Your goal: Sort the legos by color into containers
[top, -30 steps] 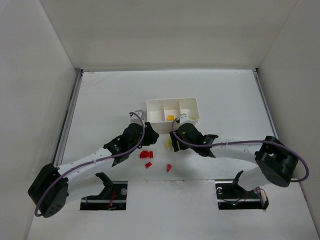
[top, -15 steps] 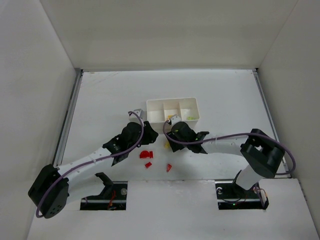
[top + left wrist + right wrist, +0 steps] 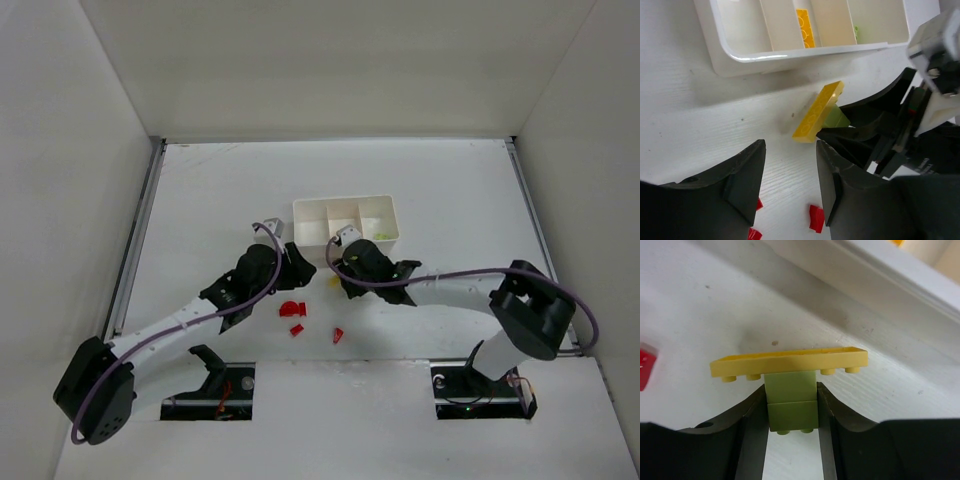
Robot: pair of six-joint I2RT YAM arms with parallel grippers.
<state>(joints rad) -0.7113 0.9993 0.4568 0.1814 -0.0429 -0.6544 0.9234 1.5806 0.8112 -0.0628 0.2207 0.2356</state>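
Right claw clenched on green brick, which is joined to yellow plate — plate's long axis crosswise to the fingers, slanted to tray, just near of it. Left claw released — empty.

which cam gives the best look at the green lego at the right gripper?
Right wrist: the green lego sits dead centre, with the right gripper fingers flush on both its sides and a yellow plate across its far end. Left wrist shows only a corner beside that plate. Top external doesn't show it.
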